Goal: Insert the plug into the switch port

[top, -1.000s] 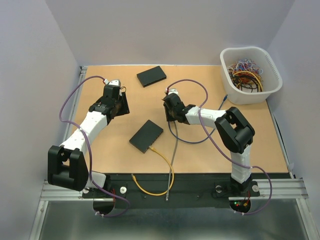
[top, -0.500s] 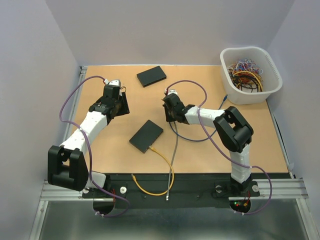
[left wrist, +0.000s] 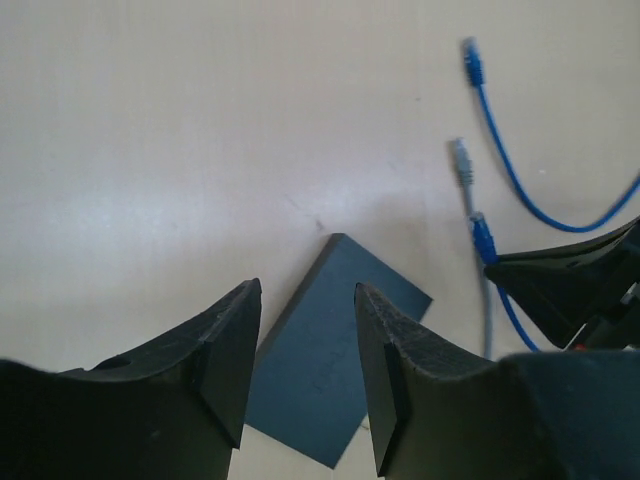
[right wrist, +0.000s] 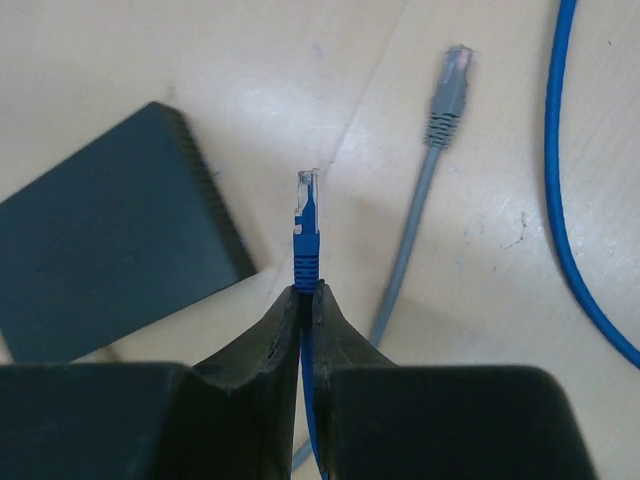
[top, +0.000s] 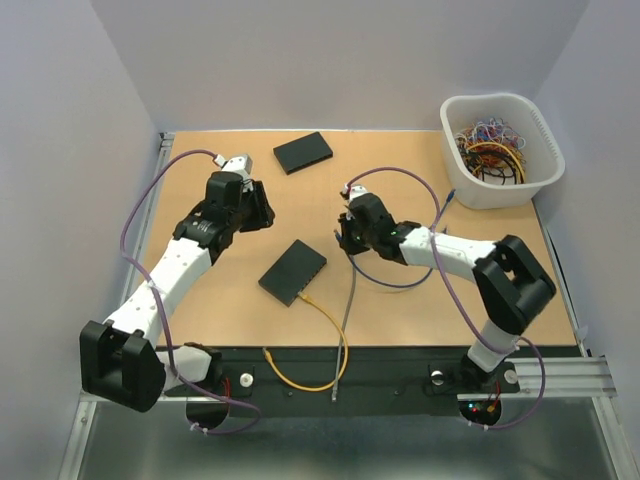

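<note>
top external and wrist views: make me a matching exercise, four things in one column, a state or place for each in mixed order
1. blue plug
2. grey plug
3. left hand
4. basket

A. open, holding nothing
B. at the far right corner, holding a tangle of cables
C. pinched in the right hand
D. lying free on the table

Pairs: 1-C, 2-D, 3-A, 4-B

I've one switch centred on the bench, a second switch behind it, a bin far right.
</note>
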### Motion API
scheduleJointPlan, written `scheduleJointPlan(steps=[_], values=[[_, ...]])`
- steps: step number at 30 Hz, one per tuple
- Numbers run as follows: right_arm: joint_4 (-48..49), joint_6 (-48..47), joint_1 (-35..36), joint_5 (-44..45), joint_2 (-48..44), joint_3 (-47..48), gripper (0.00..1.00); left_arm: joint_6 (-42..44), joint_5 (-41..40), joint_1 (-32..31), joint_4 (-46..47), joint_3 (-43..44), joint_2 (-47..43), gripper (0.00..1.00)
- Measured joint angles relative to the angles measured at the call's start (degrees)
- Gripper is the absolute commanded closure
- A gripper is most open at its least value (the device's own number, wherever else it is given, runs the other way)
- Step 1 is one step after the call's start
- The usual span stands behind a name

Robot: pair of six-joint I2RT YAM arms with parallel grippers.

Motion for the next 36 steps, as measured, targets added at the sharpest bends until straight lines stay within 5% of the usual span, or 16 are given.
scheduleJointPlan(steps=[15,36], values=[[13.2,-1.0,1.0,-22.2,-24.9,-14.8,1.00,-17.3,23.8,-7.2,24.9,-15.9,-8.9,0.47],[15.2,-0.6,1.0,-22.8,-28.0,-16.1,1.00,-22.3,14.2,-17.0,29.9,-15.0,-4.5,0.50]])
